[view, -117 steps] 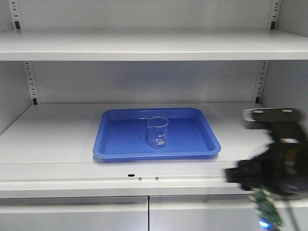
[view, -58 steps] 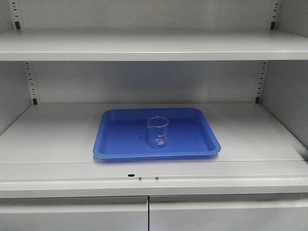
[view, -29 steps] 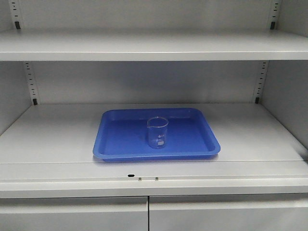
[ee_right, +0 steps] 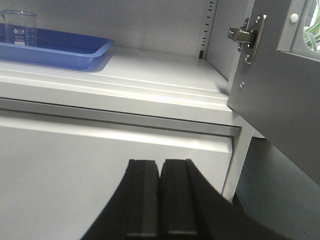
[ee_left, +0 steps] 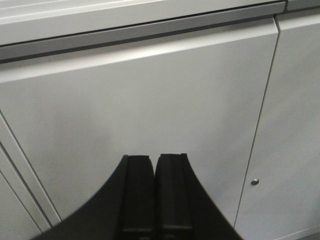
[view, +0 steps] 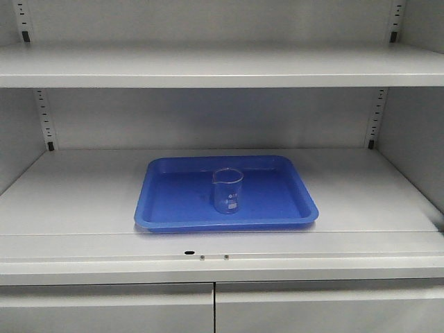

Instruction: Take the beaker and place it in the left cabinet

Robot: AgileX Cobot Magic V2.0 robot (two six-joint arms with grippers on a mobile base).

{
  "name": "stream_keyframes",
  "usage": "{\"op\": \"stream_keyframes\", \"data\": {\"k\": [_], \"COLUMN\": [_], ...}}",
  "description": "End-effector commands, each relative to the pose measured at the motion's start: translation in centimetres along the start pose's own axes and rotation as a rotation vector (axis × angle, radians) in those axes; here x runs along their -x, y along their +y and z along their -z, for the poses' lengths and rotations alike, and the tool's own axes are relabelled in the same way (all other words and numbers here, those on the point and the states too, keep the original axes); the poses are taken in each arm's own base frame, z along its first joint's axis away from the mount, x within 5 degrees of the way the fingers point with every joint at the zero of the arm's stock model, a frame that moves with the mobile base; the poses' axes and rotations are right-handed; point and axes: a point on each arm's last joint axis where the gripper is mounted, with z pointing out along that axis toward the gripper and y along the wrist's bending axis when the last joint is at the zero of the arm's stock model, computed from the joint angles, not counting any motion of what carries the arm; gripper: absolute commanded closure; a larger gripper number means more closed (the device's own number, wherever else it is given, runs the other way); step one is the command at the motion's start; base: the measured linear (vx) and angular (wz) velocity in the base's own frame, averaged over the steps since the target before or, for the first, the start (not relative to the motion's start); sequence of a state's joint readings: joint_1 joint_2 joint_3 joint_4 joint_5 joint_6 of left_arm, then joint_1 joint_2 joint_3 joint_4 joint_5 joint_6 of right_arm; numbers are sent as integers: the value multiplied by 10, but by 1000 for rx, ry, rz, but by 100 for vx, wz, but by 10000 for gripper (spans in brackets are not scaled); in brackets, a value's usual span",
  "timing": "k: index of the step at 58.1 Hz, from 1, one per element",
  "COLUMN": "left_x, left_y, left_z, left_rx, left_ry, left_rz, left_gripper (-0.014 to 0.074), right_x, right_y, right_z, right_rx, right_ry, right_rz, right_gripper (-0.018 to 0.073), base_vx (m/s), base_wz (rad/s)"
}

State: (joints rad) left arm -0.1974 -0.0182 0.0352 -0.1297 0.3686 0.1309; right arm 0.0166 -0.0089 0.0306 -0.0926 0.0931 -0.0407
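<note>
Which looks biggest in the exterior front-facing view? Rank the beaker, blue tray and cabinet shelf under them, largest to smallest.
1. cabinet shelf, spanning the whole frame width.
2. blue tray, resting on it.
3. beaker, standing upright inside the tray.
No close calls.

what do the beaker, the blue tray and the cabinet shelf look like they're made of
Beaker: clear glass, seemingly; the tray shows through it, with faint printed marks.
Blue tray: probably moulded plastic, smooth, slightly glossy, with rounded corners and a raised rim.
Cabinet shelf: looks like painted sheet metal, matte light grey, with a folded front edge.
</note>
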Motion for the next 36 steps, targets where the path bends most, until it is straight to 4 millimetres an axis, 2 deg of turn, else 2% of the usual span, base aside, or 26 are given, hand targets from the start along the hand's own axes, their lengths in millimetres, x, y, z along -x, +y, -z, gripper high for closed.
{"op": "stream_keyframes", "data": {"k": [1,36], "left_x": [14,14], "left_y": [0,0], "left_z": [3,3], "left_rx": [2,2], "left_ry": [-111,-111], "left_rz": [9,9], "left_gripper": [603,603], "right_x": [6,6], "right_y": [-1,-1], "right_z": [1,1], "right_rx": [-11,-11], "right_ry": [-87,-87], "right_rz": [1,1], "right_gripper": [564,564], "base_vx": [0,0], "base_wz": [0,0]}}
